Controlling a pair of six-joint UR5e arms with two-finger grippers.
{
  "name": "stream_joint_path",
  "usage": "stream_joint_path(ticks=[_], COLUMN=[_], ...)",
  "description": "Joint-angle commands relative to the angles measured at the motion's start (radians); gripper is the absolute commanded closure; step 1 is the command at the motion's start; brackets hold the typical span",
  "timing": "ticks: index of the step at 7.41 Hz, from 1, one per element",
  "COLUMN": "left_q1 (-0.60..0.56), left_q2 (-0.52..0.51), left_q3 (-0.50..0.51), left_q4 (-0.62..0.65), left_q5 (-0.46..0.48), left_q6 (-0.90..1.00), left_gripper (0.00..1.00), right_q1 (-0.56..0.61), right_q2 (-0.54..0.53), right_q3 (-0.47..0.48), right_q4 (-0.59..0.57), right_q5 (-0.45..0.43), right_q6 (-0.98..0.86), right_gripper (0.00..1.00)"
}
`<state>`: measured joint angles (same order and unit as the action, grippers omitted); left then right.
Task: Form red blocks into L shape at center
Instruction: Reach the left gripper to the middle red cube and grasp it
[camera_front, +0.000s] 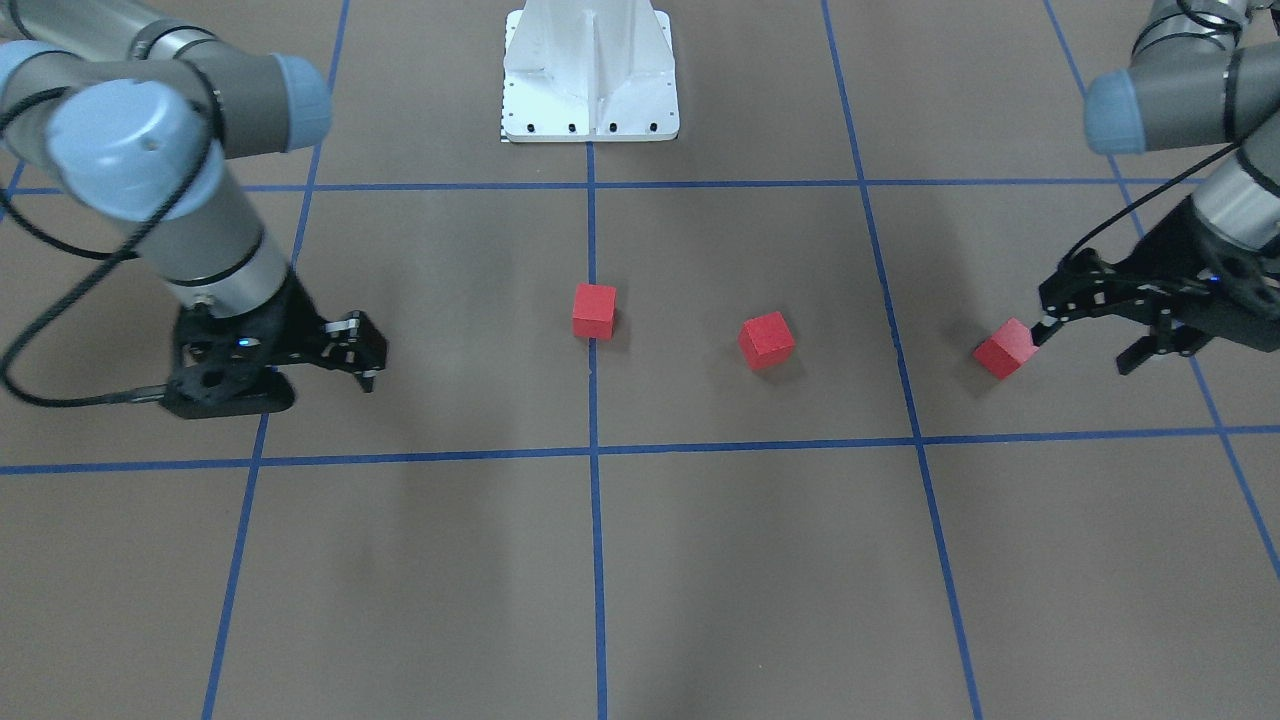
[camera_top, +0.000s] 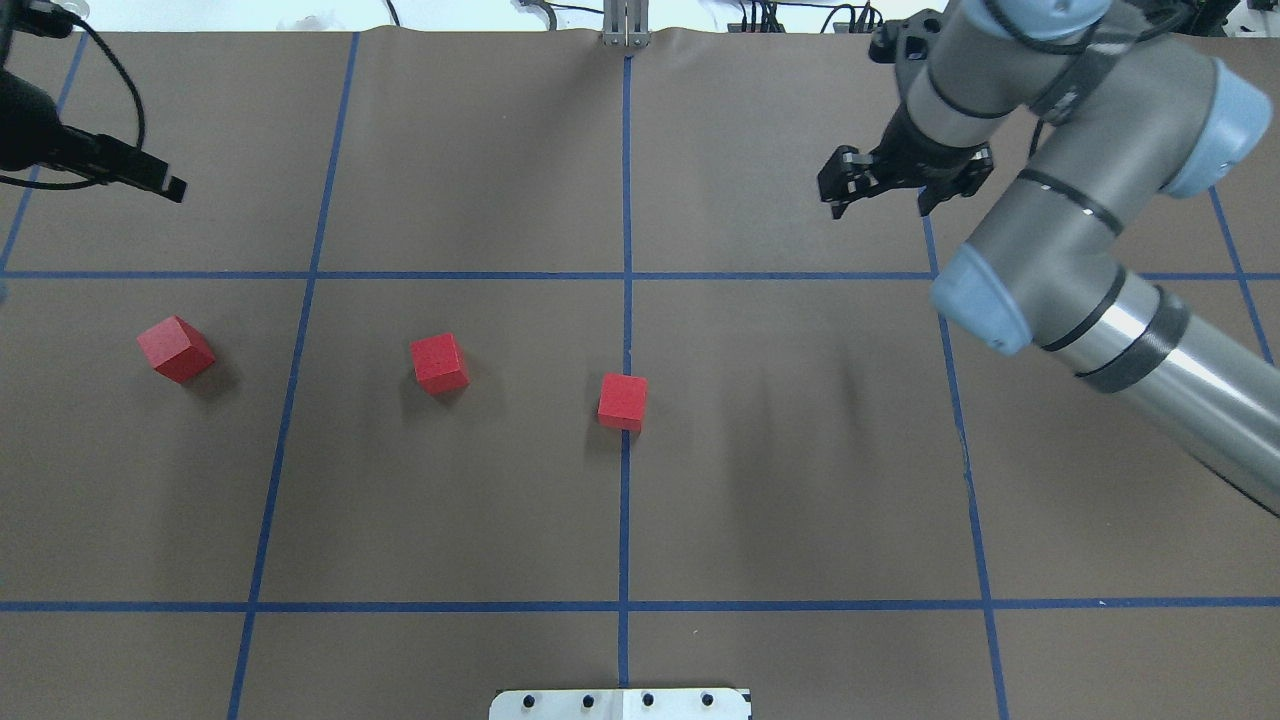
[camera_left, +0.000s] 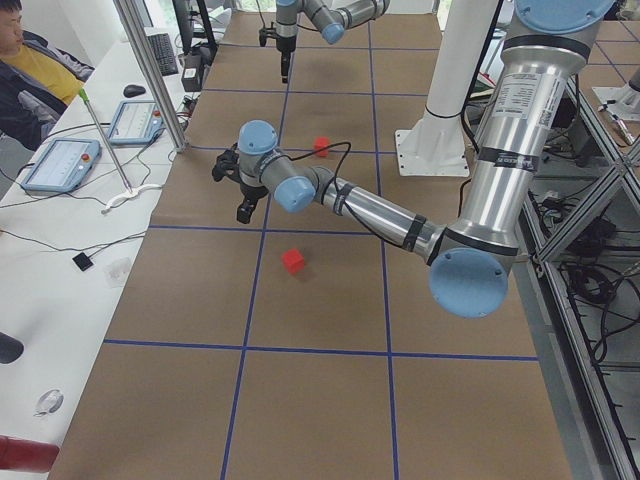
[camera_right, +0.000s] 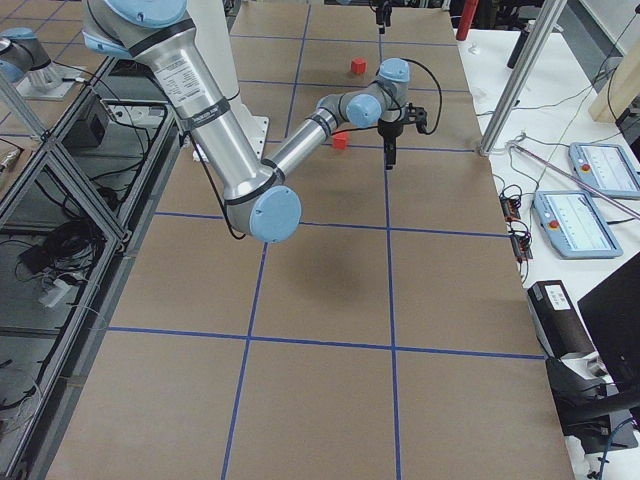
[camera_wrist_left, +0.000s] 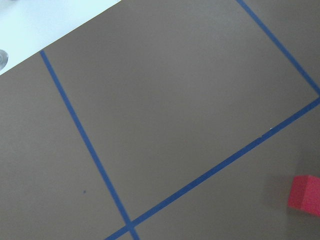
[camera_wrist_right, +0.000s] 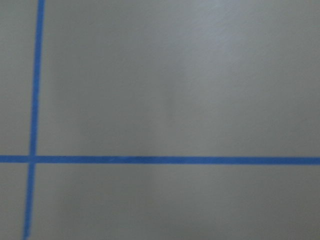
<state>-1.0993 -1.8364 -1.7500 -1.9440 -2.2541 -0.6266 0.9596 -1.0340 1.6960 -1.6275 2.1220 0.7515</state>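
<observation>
The left claw (camera_front: 1087, 345) hangs near the far left corner of the counter (camera_top: 800, 500). Its two fingers are spread apart and hold nothing. The first red block (camera_top: 175, 348) sits close to the left edge, turned a bit crooked. It is nearer the robot's side than that claw. The second red block (camera_top: 439, 363) sits well apart from the first, with wide brown counter between them. The third red block (camera_top: 622, 401) sits right on the middle blue tape line (camera_top: 626, 200), at the center (camera_top: 660, 330). The blocks do not touch each other. A wide stretch of brown counter runs on to the right edge. The right claw (camera_top: 880, 208) hangs over the far right part. Its fingers are apart and grip nothing, and it is well apart from every block.
</observation>
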Motion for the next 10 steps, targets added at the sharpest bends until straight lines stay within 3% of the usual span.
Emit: stream_joint_path(ticks=[1, 4, 7, 10], left_q1=[0.216, 0.323, 0.459, 0.469], left_q2=[-0.098, -0.167, -0.221, -0.271], left_q3=[-0.006, -0.006, 0.012, 0.084], left_q4=[0.020, 0.236, 0.255, 0.266], left_q5=[0.161, 0.255, 0.333, 0.335], left_q6=[-0.337, -0.447, -0.622, -0.621], left_gripper=[0.00, 0.00, 0.00, 0.00], right_q1=[0.218, 0.376, 0.376, 0.376], right_q2=[-0.137, -0.309, -0.344, -0.347], right_q3=[0.001, 0.004, 0.007, 0.007], right_q4=[0.001, 0.012, 0.015, 0.015], right_q5=[0.140, 0.191, 0.182, 0.180], right_q6=[-0.348, -0.578, -0.578, -0.577], right_gripper=[0.01, 0.01, 0.01, 0.01])
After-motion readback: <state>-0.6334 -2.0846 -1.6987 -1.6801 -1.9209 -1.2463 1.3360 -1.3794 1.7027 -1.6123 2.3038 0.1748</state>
